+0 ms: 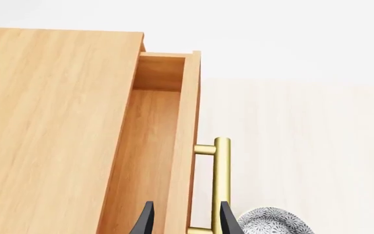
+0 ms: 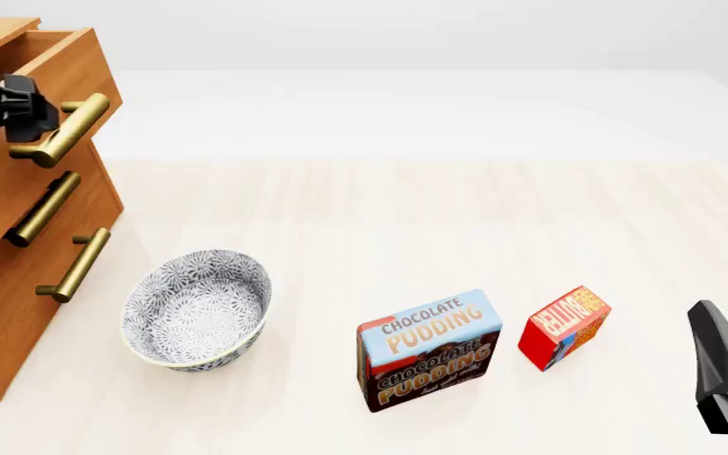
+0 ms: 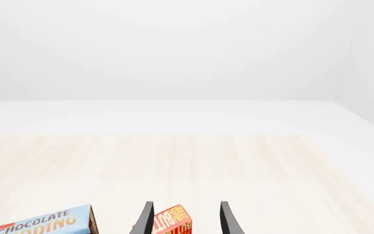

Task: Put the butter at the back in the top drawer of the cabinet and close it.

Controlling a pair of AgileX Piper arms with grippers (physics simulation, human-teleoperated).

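Warm brown wood first: the cabinet (image 2: pixel 10 237) stands at the table's left edge, its top drawer (image 1: pixel 149 146) pulled part-way out and bare inside. The left gripper (image 1: pixel 183 219) sits at the drawer's brass handle (image 1: pixel 221 185), fingers spread, one either side of the drawer front — not clamped on anything. So the opening step looks done or nearly so; the drawer may want more pull. Next comes the pick. The butter (image 2: pixel 564 327) stands on edge at the right, just beside the pudding box (image 2: pixel 430 349), long axis tilted up and to the right. The right gripper (image 3: pixel 183 219) hangs nearer the camera, spread, butter between its tips in the wrist view — it needs to descend and pinch.
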